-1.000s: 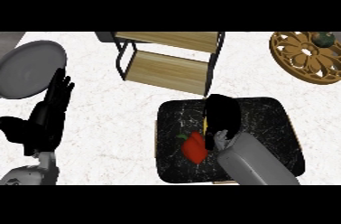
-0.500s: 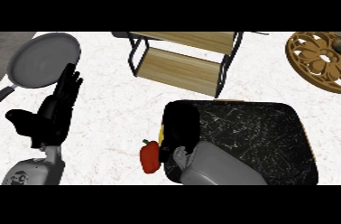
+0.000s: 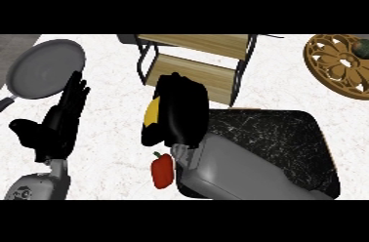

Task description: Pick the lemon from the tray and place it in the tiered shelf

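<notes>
My right hand (image 3: 180, 111) is curled round the yellow lemon (image 3: 151, 113), of which only a sliver shows at the hand's left edge. The hand hangs just left of the black marbled tray (image 3: 281, 138) and just in front of the wooden tiered shelf (image 3: 194, 65) with its black frame. My grey right forearm covers the tray's left part. My left hand (image 3: 57, 124) rests open at the left, fingers pointing up.
A red bell pepper (image 3: 162, 171) lies on the white counter just off the tray's left edge. A grey frying pan (image 3: 43, 68) sits at the upper left. A round wooden carved trivet (image 3: 342, 63) is at the upper right.
My right hand has lifted from the tray and moved up toward the shelf with the lemon. The red pepper, earlier on the tray, now lies on the counter beside it. The left hand stays still.
</notes>
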Controlling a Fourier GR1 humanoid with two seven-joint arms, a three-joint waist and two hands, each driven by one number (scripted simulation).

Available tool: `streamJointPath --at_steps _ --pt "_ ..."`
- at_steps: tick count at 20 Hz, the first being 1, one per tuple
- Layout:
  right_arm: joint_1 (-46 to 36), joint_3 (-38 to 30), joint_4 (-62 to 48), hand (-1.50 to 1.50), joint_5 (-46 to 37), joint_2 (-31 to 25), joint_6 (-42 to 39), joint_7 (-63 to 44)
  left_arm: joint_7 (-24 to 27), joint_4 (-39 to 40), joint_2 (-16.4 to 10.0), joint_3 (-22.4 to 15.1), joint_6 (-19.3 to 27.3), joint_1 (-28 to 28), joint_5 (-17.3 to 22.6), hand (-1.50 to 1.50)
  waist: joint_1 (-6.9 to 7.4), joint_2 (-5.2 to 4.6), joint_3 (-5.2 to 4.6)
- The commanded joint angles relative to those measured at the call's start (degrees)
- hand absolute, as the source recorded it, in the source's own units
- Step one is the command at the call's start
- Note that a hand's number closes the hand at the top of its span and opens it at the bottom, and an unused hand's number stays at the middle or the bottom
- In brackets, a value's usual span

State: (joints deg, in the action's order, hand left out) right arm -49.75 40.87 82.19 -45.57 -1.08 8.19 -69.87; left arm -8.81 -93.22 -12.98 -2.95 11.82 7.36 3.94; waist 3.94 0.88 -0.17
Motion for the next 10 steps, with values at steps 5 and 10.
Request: streamJointPath --at_steps 5,10 --pt "-9.03 -6.59 -2.19 1.5 -8.98 1.02 3.2 -15.31 0.3 0.29 -0.28 0.91 0.84 -1.12 -0.6 0.0 -2.16 0.6 -0.13" --pt "-12.54 -11.09 -4.46 1.5 -10.86 1.03 1.72 -15.33 1.79 1.25 -0.58 1.69 0.21 -1.31 -0.23 0.0 -2.65 0.22 -0.09"
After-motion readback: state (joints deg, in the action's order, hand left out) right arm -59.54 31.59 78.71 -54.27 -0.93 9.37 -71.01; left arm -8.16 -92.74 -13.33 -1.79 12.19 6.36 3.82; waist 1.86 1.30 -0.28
